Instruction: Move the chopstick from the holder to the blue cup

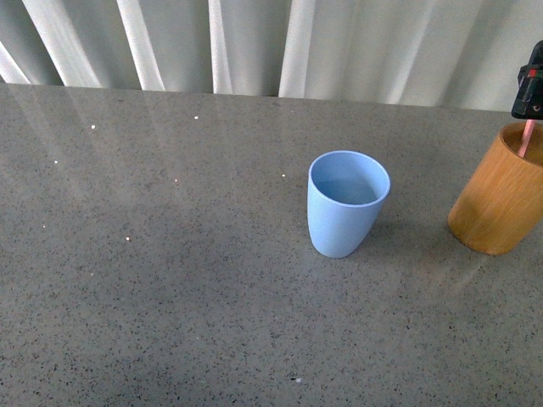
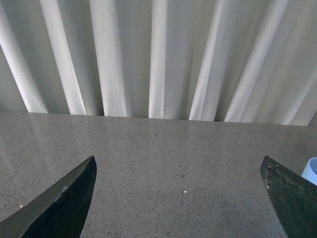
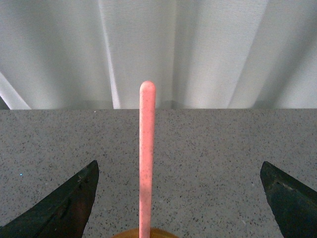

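Right claw point(image 3: 179, 167) wide around chopstick point(image 3: 146, 148); speckled grey table point(image 1: 170, 297), white curtain point(image 1: 254, 42).

Pink chopstick point(image 3: 147, 158) standing in orange-brown wooden holder point(image 1: 499, 208), empty light blue cup point(image 1: 344, 216) upright near its left

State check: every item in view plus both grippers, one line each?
blue cup: upright, looks empty.
holder: upright, holds the chopstick.
chopstick: standing in holder, not gripped.
right gripper: open, fingers either side of chopstick.
left gripper: open, empty.
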Controlling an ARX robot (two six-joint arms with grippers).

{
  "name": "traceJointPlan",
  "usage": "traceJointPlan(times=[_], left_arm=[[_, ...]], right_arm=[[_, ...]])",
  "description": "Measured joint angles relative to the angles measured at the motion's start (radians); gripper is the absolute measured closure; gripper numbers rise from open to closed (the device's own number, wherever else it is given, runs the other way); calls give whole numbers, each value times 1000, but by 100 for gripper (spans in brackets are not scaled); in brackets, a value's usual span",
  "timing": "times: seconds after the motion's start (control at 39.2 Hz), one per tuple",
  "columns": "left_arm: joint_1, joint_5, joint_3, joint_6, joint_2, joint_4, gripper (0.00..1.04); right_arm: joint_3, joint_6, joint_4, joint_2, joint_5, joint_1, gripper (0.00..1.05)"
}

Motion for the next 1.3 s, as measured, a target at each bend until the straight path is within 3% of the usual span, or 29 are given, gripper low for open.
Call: traceJointPlan(times=[0.46, 0.94, 1.3], left_arm=[[0, 0, 0, 0, 0, 0, 7], [0, 0, 0, 0, 0, 0, 7], [0, 0, 0, 0, 0, 0, 7]], right_arm=[[150, 25, -18, 110, -2, 45, 10], [87, 60, 56, 58, 18, 86, 103], [70, 23, 13, -193, 21, 114, 103]])
